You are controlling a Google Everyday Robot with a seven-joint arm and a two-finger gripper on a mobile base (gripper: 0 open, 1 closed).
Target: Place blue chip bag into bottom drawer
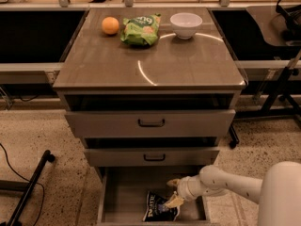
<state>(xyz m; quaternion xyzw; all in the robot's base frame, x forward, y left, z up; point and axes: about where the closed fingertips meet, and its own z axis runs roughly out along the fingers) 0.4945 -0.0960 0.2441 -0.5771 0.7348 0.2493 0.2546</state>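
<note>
Speckled lab flooring (42,135) surrounds a grey cabinet (150,65) whose three drawers stand pulled out in steps, the lowest furthest forward. My gripper (173,193) is down inside the bottom drawer (124,192), on its right side, touching the upper end of the blue chip bag (157,208). The bag sits on the drawer's floor near the front edge, leaning slightly, its dark crinkled face turned up. My gripper has opened and let the bag go.

My white arm (225,182) enters from the right and reaches low under the middle drawer (153,157), as I judge the only clear way in, since that drawer and the top drawer (150,123) overhang the back of the tray. With the bag already on the tray floor, the placing looks close to done.

Up on the cabinet's top, well apart from all this, an orange (110,25), a green chip bag (140,30) and a white bowl (186,24) sit in a row along the far edge.
</note>
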